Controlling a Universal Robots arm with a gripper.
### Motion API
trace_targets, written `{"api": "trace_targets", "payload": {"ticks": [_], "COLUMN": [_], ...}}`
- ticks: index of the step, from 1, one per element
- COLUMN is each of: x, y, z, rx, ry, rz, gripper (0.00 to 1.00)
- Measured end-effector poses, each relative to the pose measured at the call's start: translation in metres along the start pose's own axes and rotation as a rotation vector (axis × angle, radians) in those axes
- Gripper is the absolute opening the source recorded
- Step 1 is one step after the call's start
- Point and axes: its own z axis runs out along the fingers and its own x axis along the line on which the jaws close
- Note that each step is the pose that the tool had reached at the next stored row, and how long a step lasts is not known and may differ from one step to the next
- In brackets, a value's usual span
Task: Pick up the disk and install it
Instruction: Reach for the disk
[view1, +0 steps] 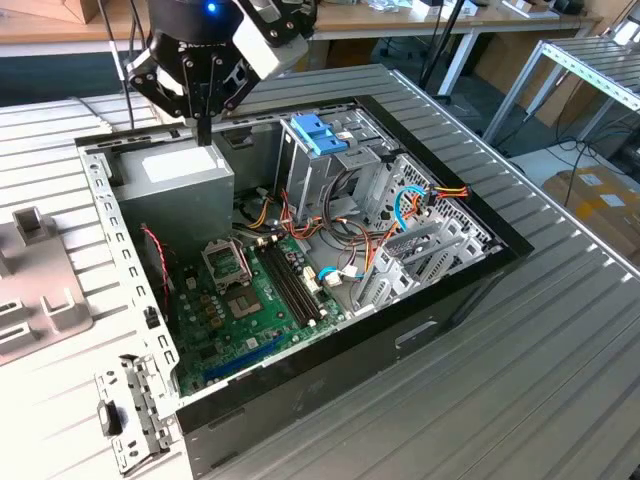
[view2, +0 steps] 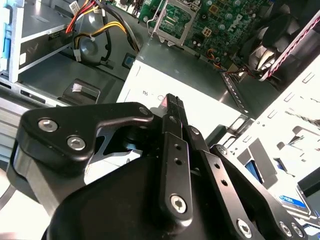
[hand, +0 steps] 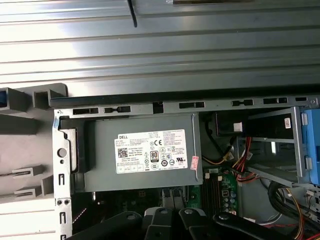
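Claw (view1: 205, 135), clenched empty, above power supply (view1: 180, 175); nearby disk (view2: 294, 200) looks rigid, weighty, best gripped across its side rails.

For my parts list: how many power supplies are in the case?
1: the power supply sits in the case's far corner, on the exterior view's left. Others may be hidden.

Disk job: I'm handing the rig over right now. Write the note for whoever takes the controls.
Gripper: shut and empty, hanging just above the power-supply box inside the open computer case.
Disk: what looks like it lies outside the case wall, at the edge of the second wrist view, away from the fingertips.
Done: nothing that shows; it is not picked up.
Left: the pick-up and the install.
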Motion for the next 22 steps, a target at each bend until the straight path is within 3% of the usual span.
{"api": "trace_targets", "payload": {"ticks": [22], "x": [0.0068], "y": [-0.0005], "z": [-0.0002], "rx": [0.0000], "ry": [0.0000], "rz": [0.000], "gripper": [0.11]}}
